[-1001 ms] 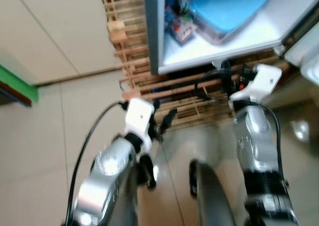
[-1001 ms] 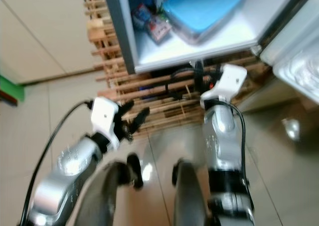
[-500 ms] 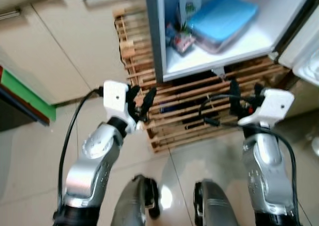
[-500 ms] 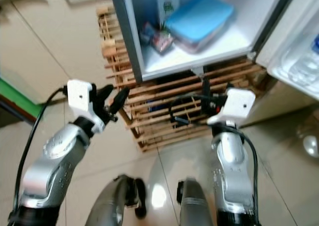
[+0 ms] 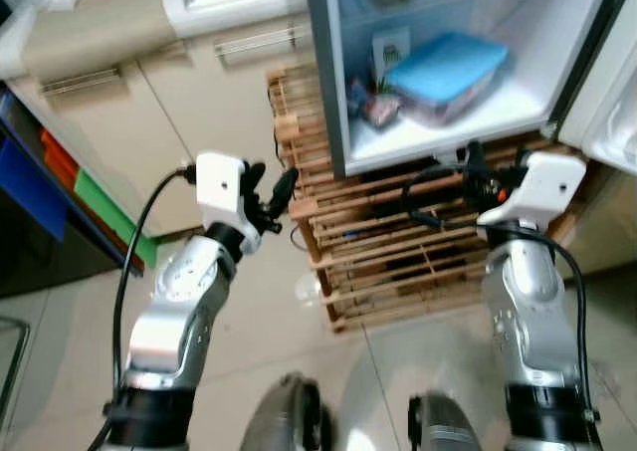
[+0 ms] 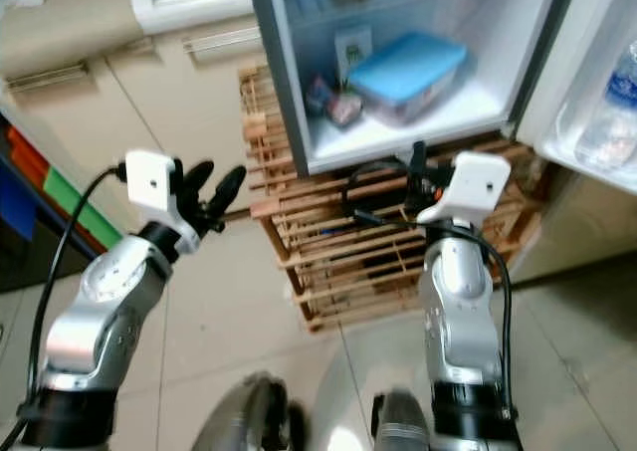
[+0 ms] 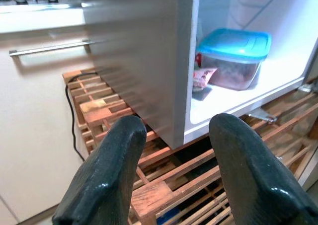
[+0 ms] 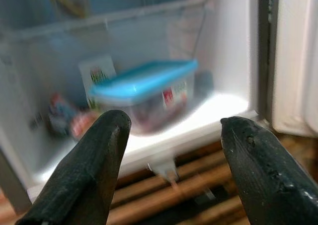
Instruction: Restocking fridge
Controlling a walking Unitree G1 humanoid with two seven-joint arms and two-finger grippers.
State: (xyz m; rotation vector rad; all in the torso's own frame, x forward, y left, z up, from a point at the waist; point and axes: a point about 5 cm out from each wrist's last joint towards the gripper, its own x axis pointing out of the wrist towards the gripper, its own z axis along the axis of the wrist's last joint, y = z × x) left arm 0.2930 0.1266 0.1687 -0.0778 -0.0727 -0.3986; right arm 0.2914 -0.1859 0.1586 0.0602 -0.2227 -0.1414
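Observation:
An open fridge (image 5: 328,83) stands on a wooden pallet (image 5: 398,262) ahead of me. On its bottom shelf lie a clear container with a blue lid (image 5: 443,65), a small colourful packet (image 5: 376,111) and a white carton (image 5: 390,47) behind. My left gripper (image 5: 271,194) is raised in front of the fridge's left wall, open and empty. My right gripper (image 5: 468,164) is held just below the shelf's front edge, open, with nothing between its fingers (image 8: 258,175). The container with the blue lid (image 8: 141,93) lies straight ahead of it.
The fridge door (image 6: 597,83) swings open on the right, with a water bottle (image 6: 612,112) in its rack. Beige cabinets with bar handles (image 5: 90,78) run to the left, with a blue and green shelf (image 5: 60,187) beside them. Tiled floor (image 5: 60,341) lies below.
The camera has tilted up, bringing the cabinets and more of the fridge into view. Both arms have risen toward the fridge; both grippers remain open.

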